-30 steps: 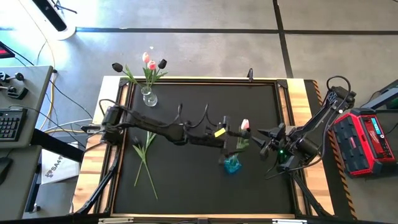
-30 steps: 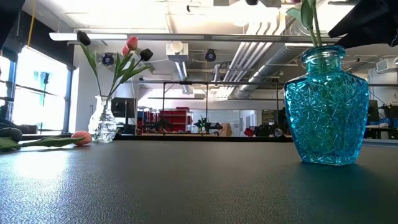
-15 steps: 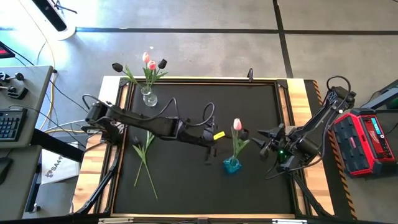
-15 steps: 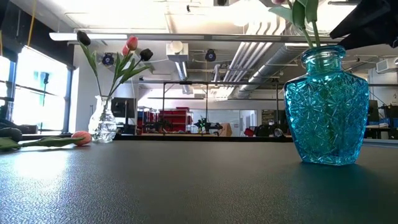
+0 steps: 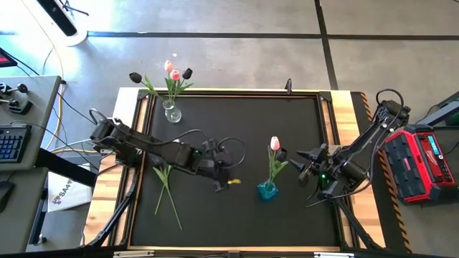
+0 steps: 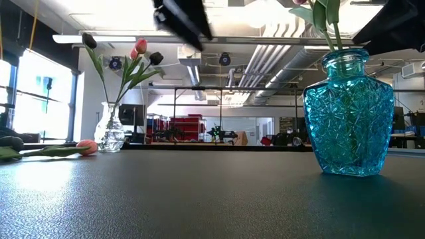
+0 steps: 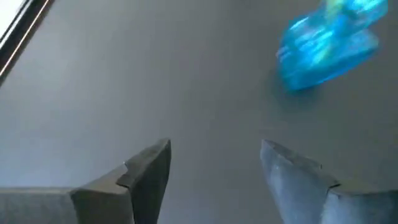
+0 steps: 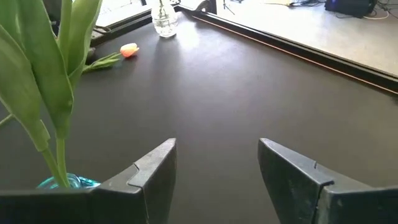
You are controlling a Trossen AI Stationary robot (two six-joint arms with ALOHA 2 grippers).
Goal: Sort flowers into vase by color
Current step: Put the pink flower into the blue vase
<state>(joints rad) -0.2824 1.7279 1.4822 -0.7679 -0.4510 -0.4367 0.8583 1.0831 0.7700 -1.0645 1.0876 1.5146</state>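
Note:
A blue glass vase (image 5: 267, 190) stands right of the table's middle with one pink tulip (image 5: 274, 145) and one dark one upright in it. A clear vase (image 5: 171, 111) at the far left holds two pink-headed flowers (image 5: 172, 72) and two dark ones. Two loose flowers (image 5: 165, 183) lie flat on the mat at the left; one has a pink head (image 6: 86, 147). My left gripper (image 5: 221, 187) hangs open above the mat, left of the blue vase (image 7: 326, 43), touching nothing. My right gripper (image 5: 301, 163) waits open just right of the blue vase, the tulips' leaves (image 8: 56, 74) close before it.
The black mat has a raised frame (image 5: 229, 92) on a wooden table. A red and black box (image 5: 419, 161) sits past the right edge, a keyboard (image 5: 11, 143) past the left. Bare mat lies between the two vases and along the near side.
My left gripper has drawn back from the blue vase toward the table's left and tipped its fingers downward, staying open. The pink tulip stays in the blue vase and now stands more upright. My right arm has kept still.

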